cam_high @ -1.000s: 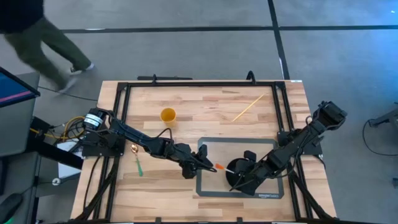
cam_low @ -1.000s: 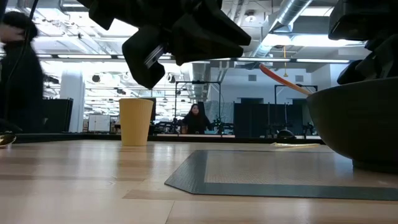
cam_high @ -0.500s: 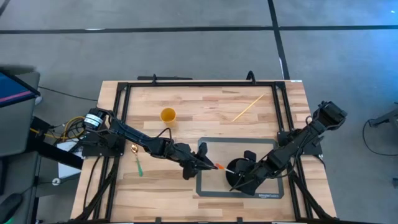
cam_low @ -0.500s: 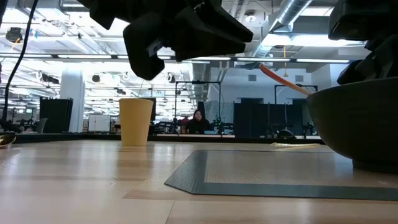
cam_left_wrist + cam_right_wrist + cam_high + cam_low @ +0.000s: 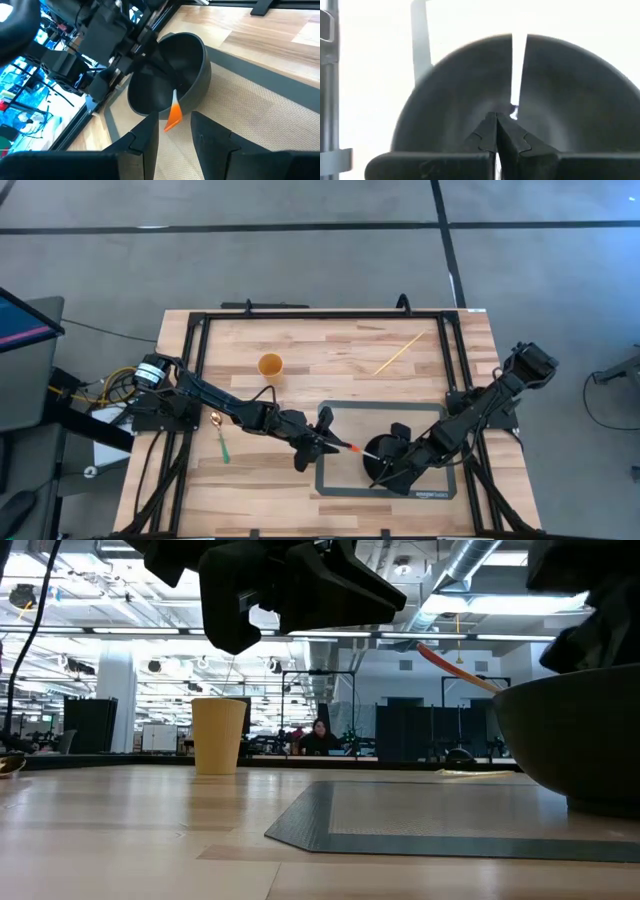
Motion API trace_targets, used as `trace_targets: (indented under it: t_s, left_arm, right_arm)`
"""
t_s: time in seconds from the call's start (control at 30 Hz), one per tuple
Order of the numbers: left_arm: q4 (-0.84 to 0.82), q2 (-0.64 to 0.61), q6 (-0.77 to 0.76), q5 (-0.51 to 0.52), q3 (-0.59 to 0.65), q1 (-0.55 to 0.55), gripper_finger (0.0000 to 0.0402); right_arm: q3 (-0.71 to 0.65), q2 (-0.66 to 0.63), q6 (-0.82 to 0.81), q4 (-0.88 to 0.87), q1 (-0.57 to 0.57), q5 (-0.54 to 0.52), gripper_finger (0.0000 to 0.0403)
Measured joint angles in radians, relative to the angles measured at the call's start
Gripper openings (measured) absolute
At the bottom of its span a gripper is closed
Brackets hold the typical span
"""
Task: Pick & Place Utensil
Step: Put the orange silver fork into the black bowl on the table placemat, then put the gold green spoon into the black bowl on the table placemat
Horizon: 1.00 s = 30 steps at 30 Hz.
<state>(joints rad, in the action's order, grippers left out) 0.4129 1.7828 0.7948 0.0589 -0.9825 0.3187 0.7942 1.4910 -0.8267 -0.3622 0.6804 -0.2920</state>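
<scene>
Leaning on the round black bowl's (image 5: 386, 453) rim, the orange-handled utensil (image 5: 349, 447) sits just beyond the left end effector's (image 5: 326, 442) parted fingers.

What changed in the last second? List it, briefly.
The left tool turned and opened slightly near the orange utensil, fingers apart; the utensil leans on the black bowl. The person walking past the table's far left corner has gone. The right tool, shut at the bowl, and the yellow cup stayed put.
</scene>
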Motion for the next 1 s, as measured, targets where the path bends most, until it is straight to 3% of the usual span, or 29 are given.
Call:
trace_targets:
  t_s: [0.63,1.0]
  left_arm:
    - [0.0,-0.006,-0.164,0.006,0.001,0.01,0.0115]
    - [-0.117,-0.149,-0.542,0.233,0.001,0.031,0.0115]
  right_arm:
    - [0.193,-0.002,0.153,-0.18,-0.017,-0.046,0.0]
    - [0.212,-0.059,0.31,-0.189,-0.078,-0.114,0.0]
